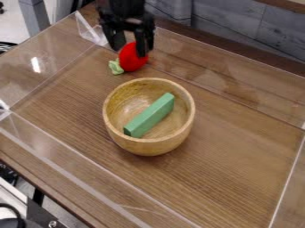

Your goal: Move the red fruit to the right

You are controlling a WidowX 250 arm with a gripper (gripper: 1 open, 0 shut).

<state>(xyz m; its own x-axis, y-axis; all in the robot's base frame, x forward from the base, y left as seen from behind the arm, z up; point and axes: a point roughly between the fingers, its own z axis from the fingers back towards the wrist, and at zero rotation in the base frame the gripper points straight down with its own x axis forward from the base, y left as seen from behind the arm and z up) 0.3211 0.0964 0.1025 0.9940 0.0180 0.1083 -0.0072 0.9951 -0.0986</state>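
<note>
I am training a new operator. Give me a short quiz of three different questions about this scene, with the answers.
1. True or false: the green block lies inside the wooden bowl.
2. Multiple choice: where is the red fruit? A) inside the bowl; B) on the table beyond the bowl, beneath the gripper; C) at the near right corner.
3. Short answer: are the fingers open or closed on the fruit?

Key
1. True.
2. B.
3. Open; they stand apart above the fruit, which rests on the table.
</note>
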